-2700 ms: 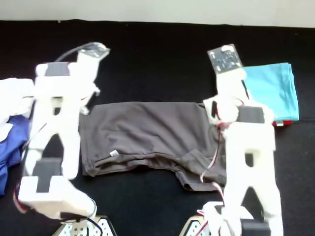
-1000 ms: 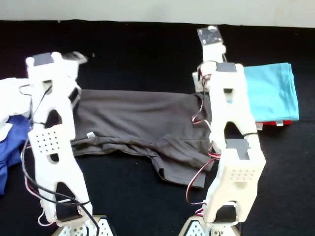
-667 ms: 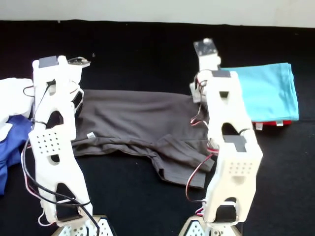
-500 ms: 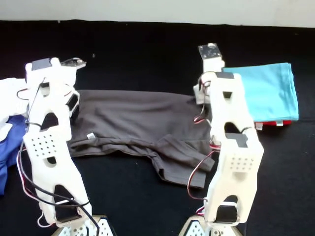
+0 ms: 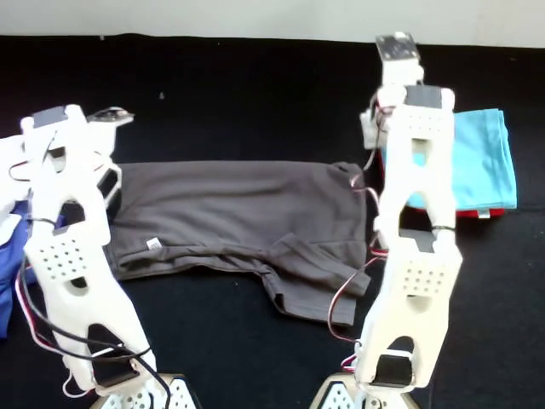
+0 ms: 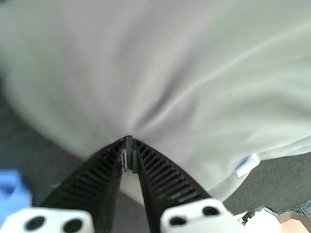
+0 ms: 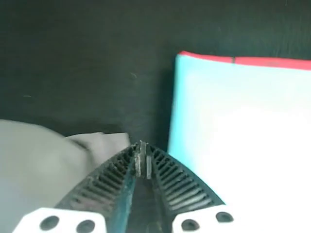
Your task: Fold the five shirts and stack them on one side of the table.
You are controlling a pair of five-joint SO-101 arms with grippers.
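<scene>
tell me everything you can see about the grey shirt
The grey shirt is matte cloth, spread sideways on the black table between the arms, half folded: a rumpled fold runs along its near edge and a sleeve flap juts toward the front. A white tag shows near its left end. The left gripper is shut on its left edge; the right gripper is shut near its far right corner, holding nothing. A gap separates it from the turquoise shirt.

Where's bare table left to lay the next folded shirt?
Bare black table runs along the far edge, beyond the spread grey shirt, and at the near right corner, below the folded cyan shirt. The left edge is crowded with a crumpled white shirt and a blue shirt.
</scene>
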